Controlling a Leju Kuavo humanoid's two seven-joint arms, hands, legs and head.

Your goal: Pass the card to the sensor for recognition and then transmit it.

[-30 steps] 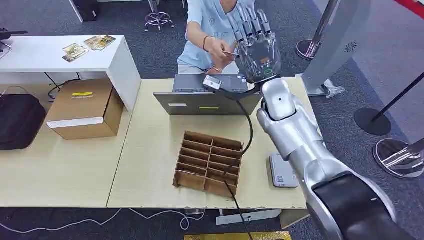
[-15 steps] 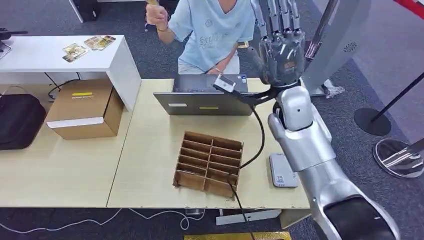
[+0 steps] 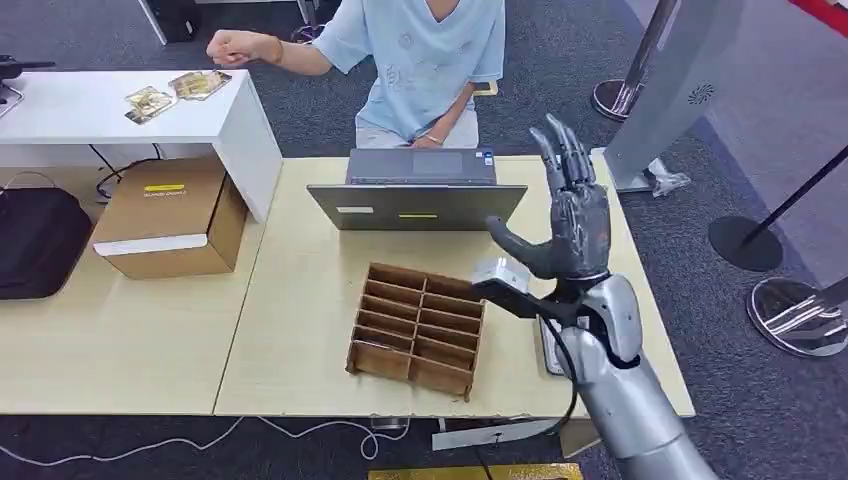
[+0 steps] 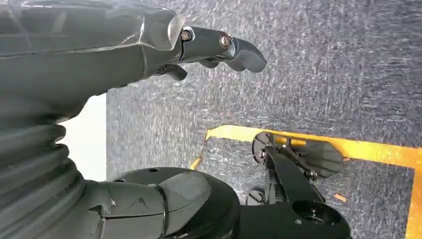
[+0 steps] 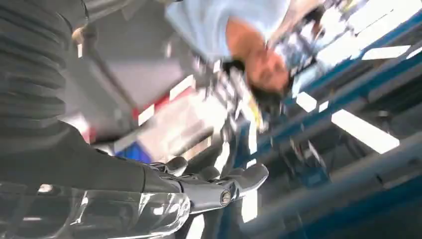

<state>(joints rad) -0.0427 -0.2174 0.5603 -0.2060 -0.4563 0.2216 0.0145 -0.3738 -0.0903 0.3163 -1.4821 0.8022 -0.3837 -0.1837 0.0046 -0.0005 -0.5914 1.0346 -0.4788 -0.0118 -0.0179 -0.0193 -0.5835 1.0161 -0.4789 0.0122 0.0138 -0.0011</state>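
Fingers [image 3: 563, 160] of the right hand [image 3: 570, 225] are spread and pointing up, thumb stuck out to the side, nothing between them, touching nothing. Right wrist view agrees: dark fingers [image 5: 219, 179] apart, holding nothing, picture blurred. The hand hangs above the right part of the light wooden tabletop [image 3: 300, 300], silver forearm rising from the lower right. No card can be made out in either robot hand; the person in the light blue shirt [image 3: 425, 60] has a closed fist [image 3: 232, 46] raised over the white side desk [image 3: 110, 105], and what it holds, if anything, is too small to tell. The flat white card sensor [image 3: 552, 350] lies on the tabletop just beside the forearm, partly hidden by it. Left hand [image 4: 99, 55] hangs over dark grey carpet; its fingers [image 4: 234, 47] look slightly curled with nothing in them. Brown cardboard divider tray [image 3: 415, 328] sits mid-tabletop, left of the sensor. Grey open laptop [image 3: 418, 195] stands behind it, in front of the seated person. Brown cardboard box [image 3: 170, 215] sits on the neighbouring tabletop to the left, black bag [image 3: 40, 240] further left. Printed picture cards [image 3: 175, 92] lie on the white side desk.
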